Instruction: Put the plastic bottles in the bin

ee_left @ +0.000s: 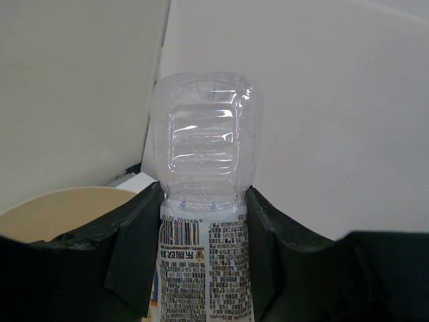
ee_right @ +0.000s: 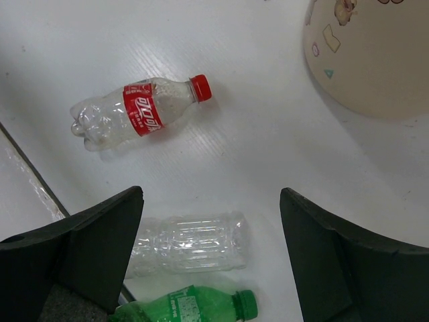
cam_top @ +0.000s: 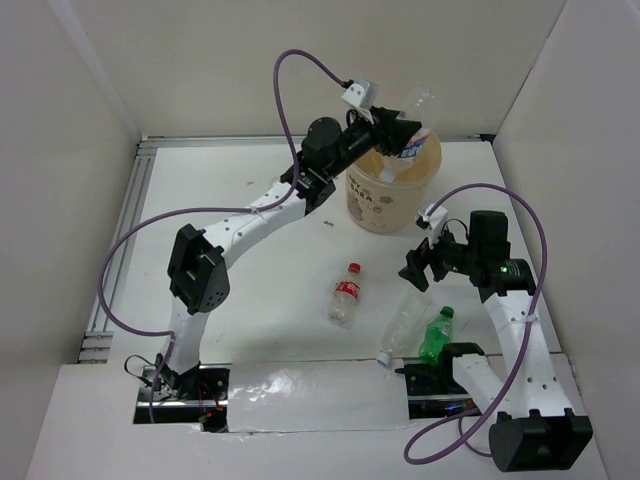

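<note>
My left gripper is shut on a clear plastic bottle with a white printed label and holds it over the beige bin. In the left wrist view the bottle stands between the fingers, with the bin's rim below left. My right gripper is open and empty above the table. Below it lie a clear bottle and a green bottle. A red-label, red-cap bottle lies further left. All three show in the top view: red-label, clear, green.
White walls enclose the table on three sides. An aluminium rail runs along the left edge. A shiny strip covers the near edge between the arm bases. The bin's printed side shows at the top right of the right wrist view.
</note>
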Action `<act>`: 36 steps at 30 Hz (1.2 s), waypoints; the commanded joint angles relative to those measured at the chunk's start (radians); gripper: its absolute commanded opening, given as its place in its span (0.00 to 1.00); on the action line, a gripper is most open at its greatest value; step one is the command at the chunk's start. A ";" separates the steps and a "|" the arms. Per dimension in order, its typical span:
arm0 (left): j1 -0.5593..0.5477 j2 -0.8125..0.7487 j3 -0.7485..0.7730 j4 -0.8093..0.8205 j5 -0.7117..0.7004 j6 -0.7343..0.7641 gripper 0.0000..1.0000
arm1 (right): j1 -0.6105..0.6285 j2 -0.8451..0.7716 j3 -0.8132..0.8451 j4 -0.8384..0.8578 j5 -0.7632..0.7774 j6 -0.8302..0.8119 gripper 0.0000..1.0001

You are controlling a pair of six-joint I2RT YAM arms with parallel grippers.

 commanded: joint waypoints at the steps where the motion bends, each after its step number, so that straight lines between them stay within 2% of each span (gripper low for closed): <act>1: 0.007 -0.051 -0.017 0.162 -0.041 -0.041 0.05 | -0.007 -0.015 -0.004 0.014 0.001 -0.014 0.89; 7: -0.016 0.073 0.089 0.115 -0.311 0.095 0.16 | -0.007 -0.015 -0.014 0.025 0.001 -0.014 0.91; 8: -0.016 0.090 0.103 0.088 -0.328 0.095 0.27 | -0.007 -0.015 -0.014 0.025 -0.010 -0.014 0.92; 9: -0.016 0.105 0.118 0.074 -0.337 0.105 0.47 | -0.007 -0.015 -0.014 0.025 -0.010 -0.014 0.92; 11: -0.016 0.142 0.170 0.014 -0.337 0.105 0.63 | -0.007 -0.015 -0.014 0.034 -0.020 -0.034 0.95; 12: -0.016 0.142 0.186 -0.003 -0.322 0.105 0.84 | -0.007 -0.015 -0.014 0.034 -0.032 -0.061 0.97; 14: -0.016 0.153 0.198 -0.014 -0.312 0.115 0.99 | -0.007 -0.015 -0.023 0.034 -0.077 -0.112 0.99; 17: -0.016 0.110 0.198 -0.029 -0.294 0.127 0.99 | -0.007 -0.015 -0.044 -0.022 -0.169 -0.378 0.99; 18: -0.016 0.066 0.198 -0.043 -0.283 0.127 0.99 | -0.007 -0.024 -0.060 -0.100 -0.234 -0.642 1.00; 20: -0.016 -0.010 0.133 -0.132 -0.273 0.154 0.99 | -0.007 -0.035 -0.109 -0.177 -0.273 -0.919 1.00; 21: -0.016 -0.116 0.087 -0.168 -0.257 0.154 0.99 | -0.007 -0.048 -0.129 -0.189 -0.287 -1.098 1.00; 22: -0.016 -0.178 0.030 -0.205 -0.257 0.165 0.99 | -0.007 -0.048 -0.161 -0.171 -0.287 -1.150 1.00; 23: -0.016 -0.243 -0.107 -0.280 -0.257 0.165 0.99 | -0.007 -0.039 -0.172 -0.156 -0.298 -1.201 1.00; 24: -0.016 -0.372 -0.183 -0.317 -0.269 0.156 0.99 | 0.002 -0.009 -0.181 -0.129 -0.309 -1.291 1.00; 25: -0.007 -0.437 -0.263 -0.357 -0.288 0.139 0.99 | 0.002 0.016 -0.192 -0.119 -0.309 -1.333 1.00; 26: -0.007 -0.503 -0.435 -0.412 -0.306 0.139 0.99 | 0.031 0.042 -0.192 -0.108 -0.309 -1.366 1.00; 27: -0.007 -0.568 -0.526 -0.435 -0.337 0.125 0.99 | 0.043 0.092 -0.192 -0.078 -0.309 -1.403 1.00; 28: -0.007 -0.697 -0.696 -0.460 -0.363 0.092 0.99 | 0.078 0.117 -0.192 -0.055 -0.295 -1.404 1.00; 31: 0.002 -0.884 -0.927 -0.543 -0.398 -0.005 0.99 | 0.151 0.185 -0.201 0.054 -0.244 -1.404 1.00; 33: 0.002 -1.053 -1.151 -0.609 -0.411 -0.089 0.99 | 0.287 0.229 -0.201 0.123 -0.188 -1.404 1.00; 36: 0.002 -1.243 -1.260 -0.663 -0.421 -0.169 0.99 | 0.401 0.309 -0.189 0.192 -0.110 -1.394 1.00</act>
